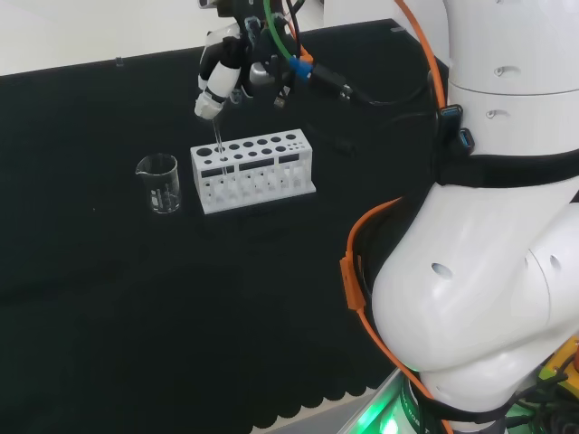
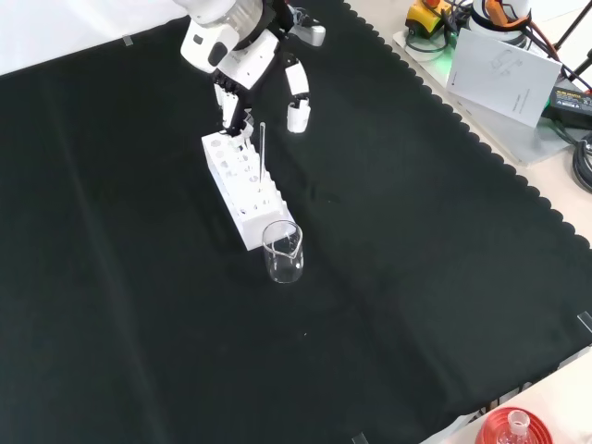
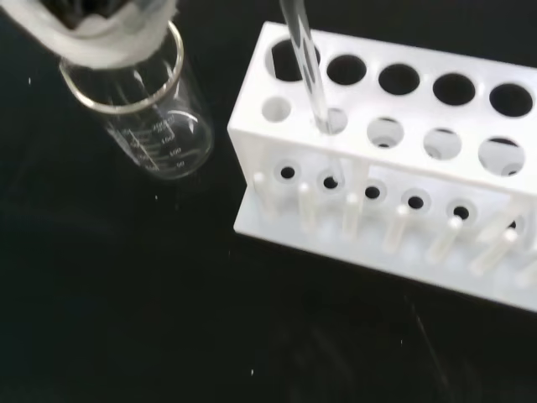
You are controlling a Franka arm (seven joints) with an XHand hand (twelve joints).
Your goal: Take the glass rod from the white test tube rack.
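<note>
The white test tube rack stands on the black cloth. A clear glass rod stands nearly upright in a hole of its front row, close to the end nearest the beaker. The hand hovers just above that end of the rack. Its fingers are spread, one to each side of the rod's top, and I see none closed on it. A blurred white part of the hand shows over the beaker in the wrist view.
An empty glass beaker stands close to the rack's end, left of it in the head view. A red ribbed stand with a flask sits at the front view's lower right corner. Papers and cables lie beyond the cloth's edge.
</note>
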